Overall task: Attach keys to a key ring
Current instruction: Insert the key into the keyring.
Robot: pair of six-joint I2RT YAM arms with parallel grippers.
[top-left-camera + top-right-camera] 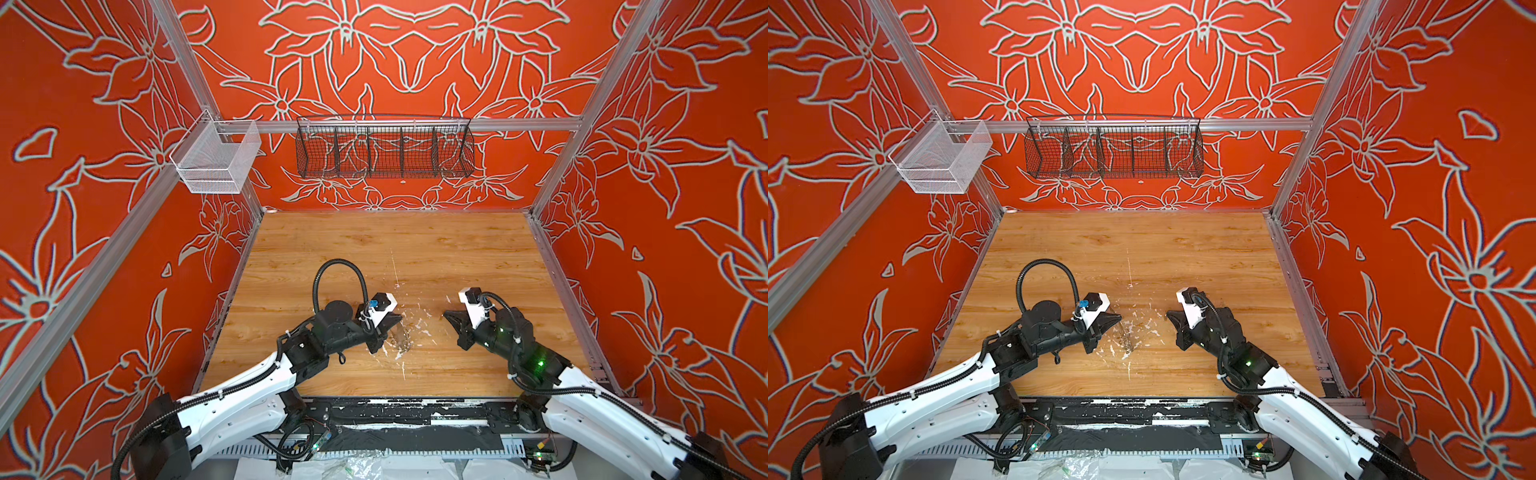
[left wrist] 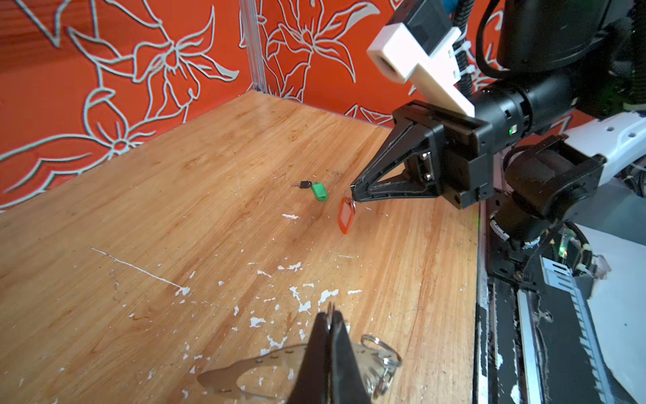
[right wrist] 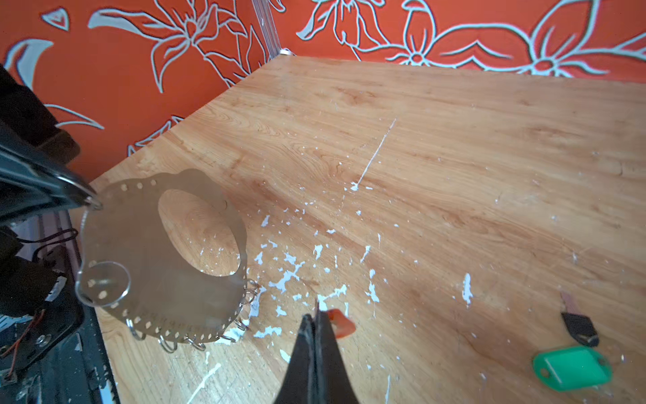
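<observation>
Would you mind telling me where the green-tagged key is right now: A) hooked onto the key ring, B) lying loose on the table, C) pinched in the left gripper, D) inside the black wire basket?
B: the green-tagged key lies flat on the table, apart from the right gripper, which pinches the orange-tagged key, and from the key ring held by the left gripper.

"From where do the top views look?"

"From high over the near edge. Both face steeply down on the whole scratched pale-wood tabletop point(image 1: 395, 249)."

"And the wrist cameras?"

"Low and close. The left wrist view looks past the black left gripper point(image 2: 329, 312) toward the black right gripper point(image 2: 353, 191); the right wrist view faces back. Both share the flat grey oval key ring point(image 2: 220, 379) and the orange-red tagged key point(image 2: 346, 218)."
</observation>
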